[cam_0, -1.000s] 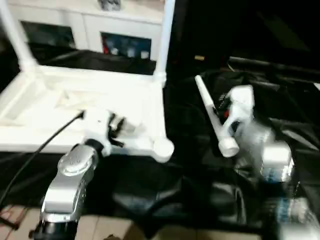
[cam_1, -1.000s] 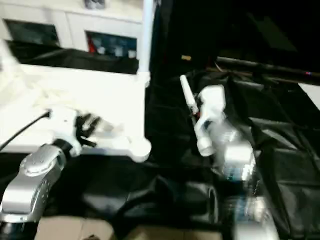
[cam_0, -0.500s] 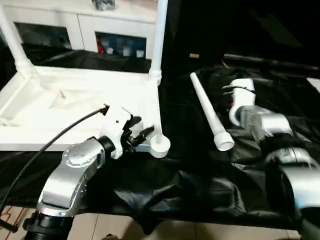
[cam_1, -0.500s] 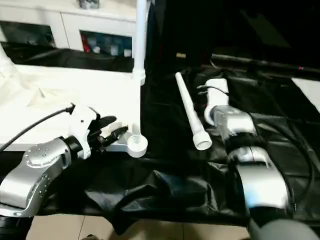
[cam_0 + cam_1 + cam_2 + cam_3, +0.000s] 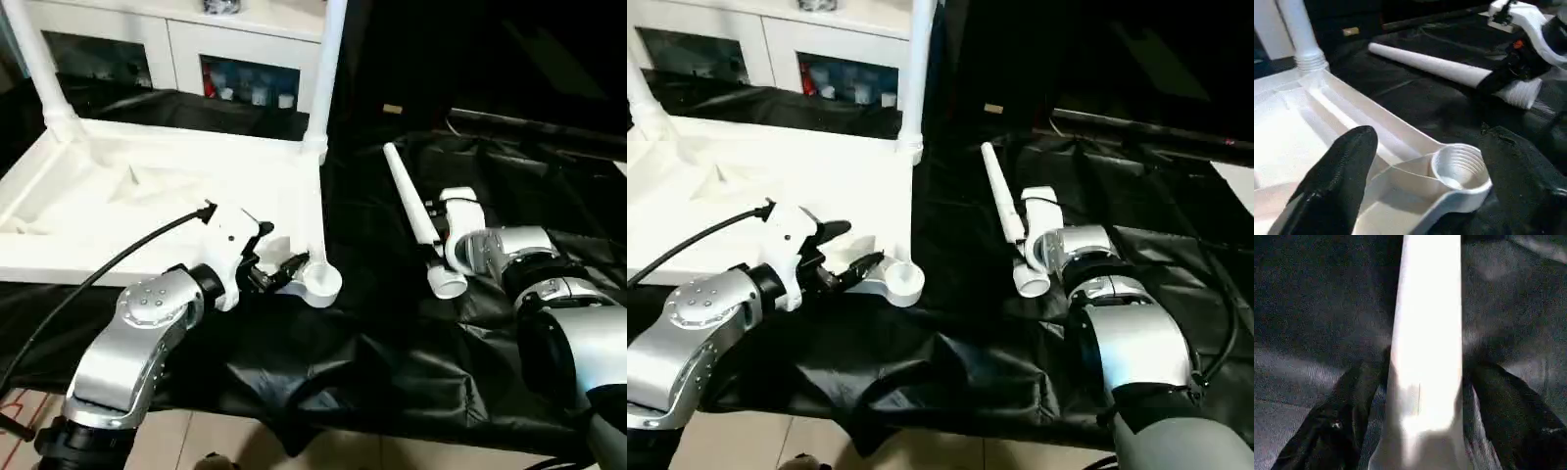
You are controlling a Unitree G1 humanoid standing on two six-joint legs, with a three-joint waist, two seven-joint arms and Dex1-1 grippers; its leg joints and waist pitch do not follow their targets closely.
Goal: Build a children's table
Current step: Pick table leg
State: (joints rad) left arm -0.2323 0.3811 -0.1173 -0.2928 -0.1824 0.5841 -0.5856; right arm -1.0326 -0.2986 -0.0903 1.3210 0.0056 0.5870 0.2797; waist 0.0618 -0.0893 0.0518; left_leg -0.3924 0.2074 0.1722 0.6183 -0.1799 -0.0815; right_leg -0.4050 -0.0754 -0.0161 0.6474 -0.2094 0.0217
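The white children's table top (image 5: 147, 186) lies upside down on the left, with two legs (image 5: 328, 69) standing in its far corners. Its near right socket (image 5: 321, 282) is empty. My left gripper (image 5: 279, 253) is open, its black fingers (image 5: 1337, 181) spread over the rim just beside that socket (image 5: 1459, 166). A loose white leg (image 5: 407, 201) lies on the black cloth to the right. My right gripper (image 5: 436, 237) is open and straddles this leg (image 5: 1425, 308) near its thick end, with one finger (image 5: 1352, 416) on each side.
A white cabinet with glass doors (image 5: 196, 59) stands behind the table top. Wrinkled black cloth (image 5: 392, 352) covers the work surface up to its near edge, and light floor (image 5: 245, 441) lies below. A black cable (image 5: 98, 279) runs from my left wrist.
My left gripper's fingers have spread wider by the socket. My right gripper has moved from beside the loose leg onto it, and now straddles its thick end. The head camera has shifted.
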